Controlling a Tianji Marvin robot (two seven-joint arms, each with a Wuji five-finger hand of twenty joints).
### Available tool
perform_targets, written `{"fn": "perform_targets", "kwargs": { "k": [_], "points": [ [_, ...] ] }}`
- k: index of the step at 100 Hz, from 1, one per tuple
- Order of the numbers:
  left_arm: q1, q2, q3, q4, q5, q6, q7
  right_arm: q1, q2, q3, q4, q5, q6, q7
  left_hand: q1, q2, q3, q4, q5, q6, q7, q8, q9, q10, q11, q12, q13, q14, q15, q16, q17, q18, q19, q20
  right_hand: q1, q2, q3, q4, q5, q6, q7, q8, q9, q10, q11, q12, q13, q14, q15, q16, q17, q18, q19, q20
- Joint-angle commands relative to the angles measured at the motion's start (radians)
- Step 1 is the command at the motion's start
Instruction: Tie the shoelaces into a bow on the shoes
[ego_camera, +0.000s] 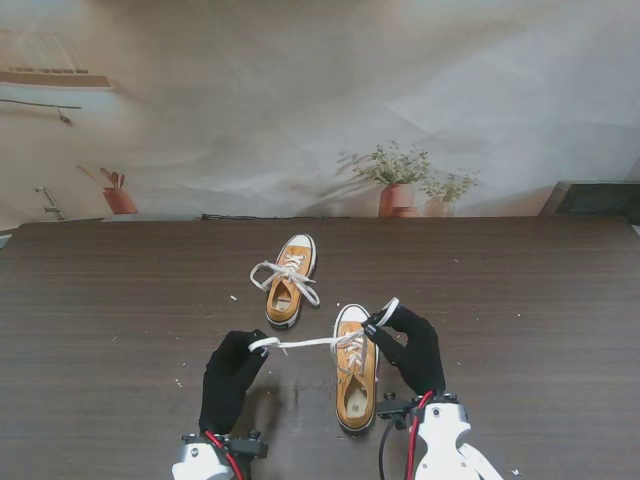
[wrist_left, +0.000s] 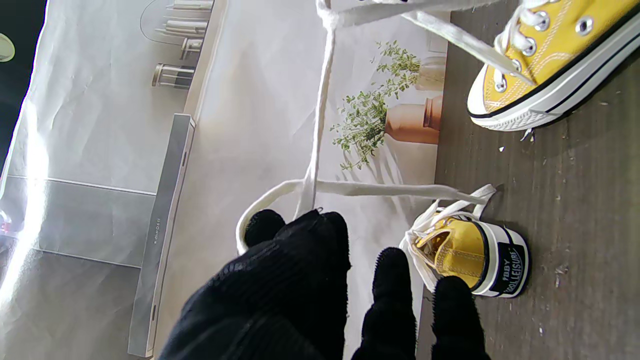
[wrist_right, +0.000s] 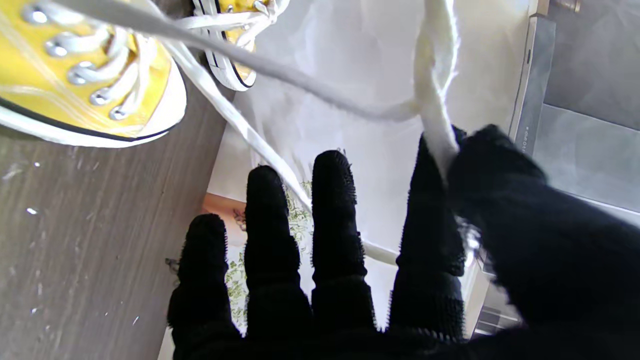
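Both hands (ego_camera: 232, 372) (ego_camera: 412, 345) pinching lace loops (ego_camera: 305, 343), seemingly taut

**Cloth, rubber and dark wood grain**

The table (ego_camera: 120, 300) looks like dark brown wood, matt, with fine straight grain and pale crumbs scattered on it. Both shoes are yellow canvas with visible stitching: the near shoe (ego_camera: 356, 375) has shiny metal eyelets (wrist_right: 80, 79) and a smooth white rubber toe cap (wrist_right: 172, 107) edged with a black stripe; the far shoe (ego_camera: 291, 280) has a glossy rubber heel patch (wrist_left: 510, 270). The laces (ego_camera: 305, 343) are flat white woven cloth, slightly fuzzy. The left hand (ego_camera: 232, 378) and right hand (ego_camera: 412, 348) wear black ribbed knit gloves, matt and fluffy at the fingertips (wrist_right: 334, 165). The backdrop (ego_camera: 300, 110) is creased printed sheeting, faintly shiny.
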Motion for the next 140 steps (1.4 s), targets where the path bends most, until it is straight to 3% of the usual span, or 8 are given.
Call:
{"fn": "perform_targets", "kwargs": {
  "k": [1, 11, 24, 50, 69, 87, 114, 140],
  "points": [
    [-0.001, 0.002, 0.0, -0.006, 0.002, -0.004, -0.018, -0.003, -0.003, 0.004, -0.017, 0.011, 0.004, 0.026, 0.05, 0.016, 0.021, -0.001, -0.031, -0.06, 0.023, 0.019, 0.018, 0.004, 0.005, 0.008, 0.02, -0.007, -0.006, -0.012, -0.004, 0.006, -0.006, 0.022, 0.048, -0.036, 0.058, -0.02, 0.043, 0.015, 0.022, 0.101, 0.039, -0.041, 0.047, 0.022, 0.039, -0.033, 0.031, 0.003, 0.008, -0.008, 0.052, -0.024],
    [-0.003, 0.003, 0.0, -0.004, 0.001, -0.005, -0.021, -0.005, 0.002, 0.01, -0.021, 0.004, 0.004, 0.038, 0.05, 0.016, 0.021, 0.0, -0.029, -0.059, 0.021, 0.016, 0.018, 0.004, 0.005, 0.008, 0.018, -0.008, -0.006, -0.012, -0.005, 0.001, -0.006, 0.023, 0.126, 0.02, 0.027, -0.011, 0.002, 0.084, 0.023, 0.23, 0.066, -0.029, 0.119, 0.044, 0.083, -0.04, 0.096, 0.028, 0.041, -0.006, 0.129, -0.019],
    [-0.003, 0.004, 0.001, -0.002, -0.001, -0.007, -0.025, -0.006, 0.007, 0.019, -0.013, -0.033, -0.007, 0.041, 0.05, 0.013, 0.02, 0.0, -0.028, -0.057, 0.018, 0.012, 0.018, 0.004, 0.005, 0.008, 0.02, -0.006, -0.006, -0.012, -0.005, 0.003, -0.007, 0.025, 0.206, 0.032, 0.003, 0.007, -0.045, 0.087, -0.004, 0.223, 0.096, 0.004, 0.196, 0.094, 0.174, -0.044, 0.252, 0.084, 0.163, 0.005, 0.325, 0.058],
    [-0.003, 0.004, 0.002, -0.002, -0.001, -0.004, -0.026, 0.0, 0.006, 0.026, 0.006, -0.131, -0.009, -0.021, 0.05, 0.013, 0.019, 0.001, -0.026, -0.056, 0.015, 0.006, 0.018, 0.004, 0.004, 0.007, 0.019, -0.007, -0.006, -0.012, -0.005, 0.003, -0.008, 0.028, 0.224, -0.045, 0.086, -0.001, 0.009, 0.139, 0.071, 0.341, 0.222, 0.072, 0.337, 0.24, 0.346, -0.018, 0.541, 0.143, 0.385, 0.038, 0.629, 0.206],
    [0.0, 0.003, -0.008, -0.004, 0.008, -0.005, -0.019, 0.009, 0.018, 0.03, 0.035, -0.267, -0.027, -0.068, 0.05, 0.013, 0.025, 0.0, -0.022, -0.057, 0.021, 0.007, 0.018, 0.004, 0.004, 0.007, 0.018, -0.005, -0.007, -0.012, -0.007, 0.001, -0.012, 0.028, 0.226, 0.019, 0.057, -0.006, -0.036, 0.161, 0.089, 0.458, 0.178, 0.108, 0.416, 0.332, 0.334, 0.007, 0.736, 0.208, 0.519, -0.034, 0.837, 0.303],
    [0.01, 0.003, -0.02, -0.01, 0.012, -0.008, -0.014, 0.009, 0.025, 0.028, 0.04, -0.279, -0.032, -0.051, 0.05, 0.014, 0.025, -0.001, -0.023, -0.06, 0.024, 0.011, 0.017, 0.005, 0.003, 0.007, 0.017, -0.005, -0.01, -0.013, -0.006, 0.003, -0.015, 0.028, 0.263, 0.151, -0.037, 0.002, -0.123, 0.216, 0.145, 0.574, 0.078, 0.023, 0.416, 0.336, 0.214, -0.001, 0.628, 0.194, 0.378, -0.018, 0.724, 0.261],
    [0.025, 0.003, -0.049, -0.014, 0.023, -0.009, -0.008, 0.014, 0.027, 0.03, 0.062, -0.324, -0.023, -0.086, 0.05, 0.014, 0.026, 0.0, -0.025, -0.057, 0.023, 0.012, 0.017, 0.006, 0.0, 0.006, 0.015, -0.003, -0.013, -0.014, -0.006, 0.003, -0.016, 0.03, 0.241, 0.133, 0.004, -0.011, -0.111, 0.261, 0.194, 0.608, 0.113, 0.068, 0.483, 0.343, 0.277, 0.022, 0.709, 0.23, 0.466, -0.002, 0.802, 0.301],
    [0.045, 0.001, -0.072, -0.015, 0.038, 0.006, 0.01, 0.003, 0.035, 0.048, 0.1, -0.408, 0.003, -0.14, 0.05, 0.014, 0.029, 0.0, -0.026, -0.055, 0.023, 0.014, 0.014, 0.009, -0.002, 0.008, 0.014, -0.003, -0.013, -0.013, -0.006, 0.005, -0.017, 0.031, 0.253, 0.131, 0.004, -0.009, -0.109, 0.264, 0.19, 0.61, 0.104, 0.082, 0.485, 0.337, 0.257, 0.032, 0.709, 0.228, 0.432, -0.002, 0.783, 0.292]
  ]
}}
